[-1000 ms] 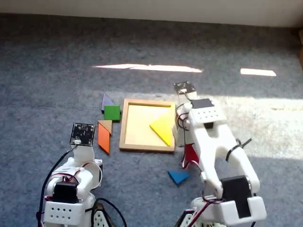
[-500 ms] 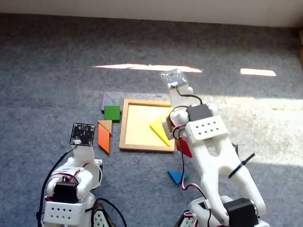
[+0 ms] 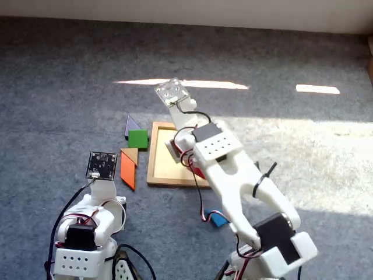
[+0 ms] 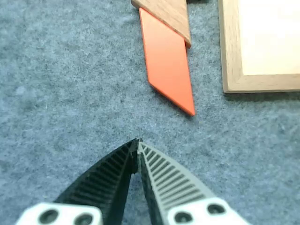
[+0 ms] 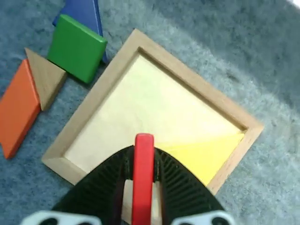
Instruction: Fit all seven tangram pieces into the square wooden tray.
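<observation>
1. While the right gripper (image 5: 143, 157) hangs over the square wooden tray (image 5: 93, 105), its jaws are clamped on a red piece (image 5: 143, 183), which stands on edge between them.
2. Inside the tray, a yellow triangle (image 5: 206, 157) lies flat in one corner, and the rest of the tray floor is bare.
3. Outside the tray, a green square (image 5: 76, 48) sits just beside one side of the rim, with a blue-violet triangle (image 5: 84, 11) touching its far edge.
4. Next along that side, a wood-coloured triangle (image 5: 44, 77) lies against an orange parallelogram (image 5: 18, 112).
5. The left gripper (image 4: 137, 145) has its jaws pressed together with nothing between them. It sits low over the grey carpet (image 3: 70, 87), near the pointed end of the orange parallelogram but apart from it.
6. In the high view, a blue triangle (image 3: 218, 219) lies on the carpet, partly hidden by the right arm and well apart from the other loose pieces.
</observation>
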